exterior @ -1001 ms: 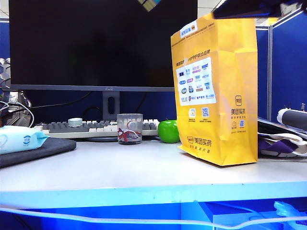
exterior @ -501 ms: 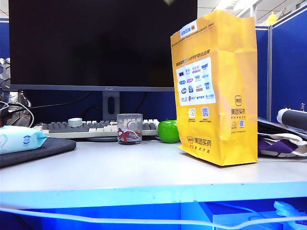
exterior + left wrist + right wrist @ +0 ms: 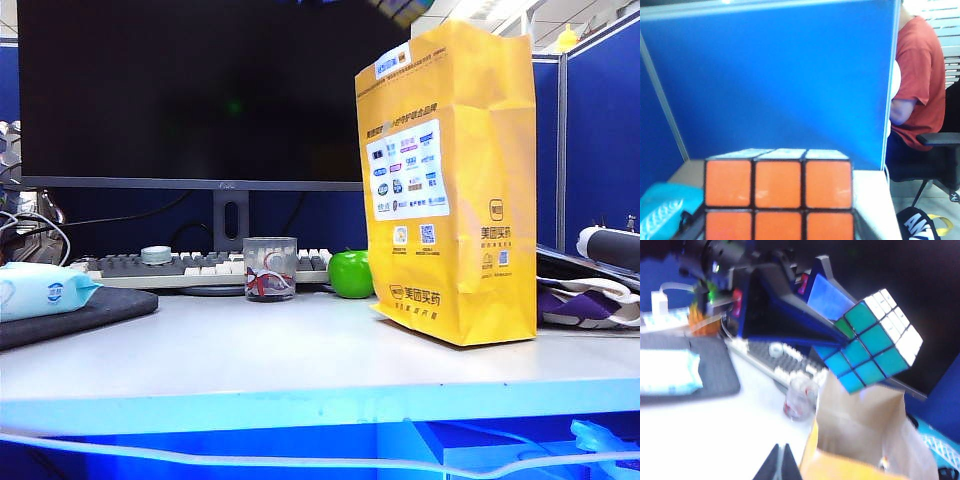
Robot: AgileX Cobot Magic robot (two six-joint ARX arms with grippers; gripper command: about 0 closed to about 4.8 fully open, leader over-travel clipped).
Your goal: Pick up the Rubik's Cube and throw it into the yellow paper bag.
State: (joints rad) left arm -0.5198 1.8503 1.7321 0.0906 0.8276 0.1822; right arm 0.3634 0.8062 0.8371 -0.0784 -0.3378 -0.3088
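Note:
The Rubik's Cube fills the lower part of the left wrist view, orange face toward the camera, with my left gripper shut on it. In the right wrist view the cube shows teal-green and white faces. It hangs from the left gripper just above the open mouth of the yellow paper bag. In the exterior view only a corner of the cube peeks in at the top edge, up and left of the bag. My right gripper is shut and empty beside the bag's rim.
Behind the bag are a dark monitor, a keyboard, a glass cup and a green apple. A wipes pack lies on a dark pad at the left. Cloth and cables lie right of the bag.
The cube has moved right along the exterior view's top edge, toward the bag's top. The dark arm that hung over the bag one second ago has left that view.

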